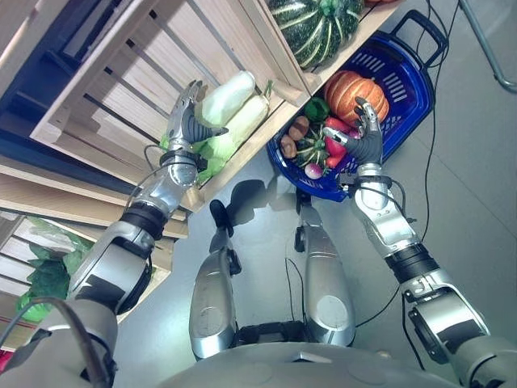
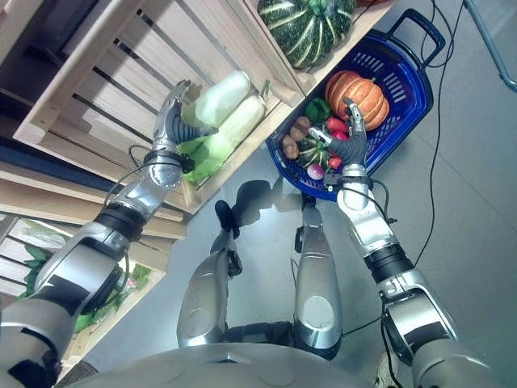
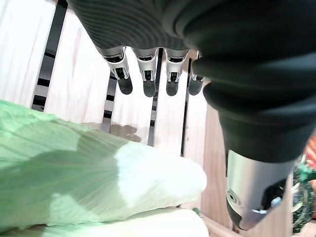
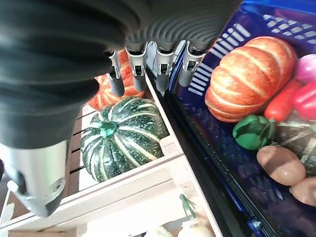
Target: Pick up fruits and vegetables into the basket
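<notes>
My left hand (image 1: 187,121) is open, fingers straight, reaching into a slatted wooden crate (image 1: 121,89) beside two pale green napa cabbages (image 1: 230,101). In the left wrist view its fingers (image 3: 149,79) hover just above a cabbage (image 3: 98,177) without gripping it. My right hand (image 1: 367,141) is open and holds nothing, raised over the near edge of the blue basket (image 1: 404,77). In the basket lie an orange pumpkin (image 1: 355,93), a green pepper (image 1: 317,109), red peppers (image 1: 335,141), potatoes (image 1: 295,129) and a radish (image 1: 313,170).
A dark green striped squash (image 1: 315,24) fills the neighbouring crate, with an orange squash (image 4: 106,94) behind it. Leafy greens (image 1: 44,279) lie on a lower shelf to the left. The basket's black handle (image 1: 424,24) stands at its far end on grey floor.
</notes>
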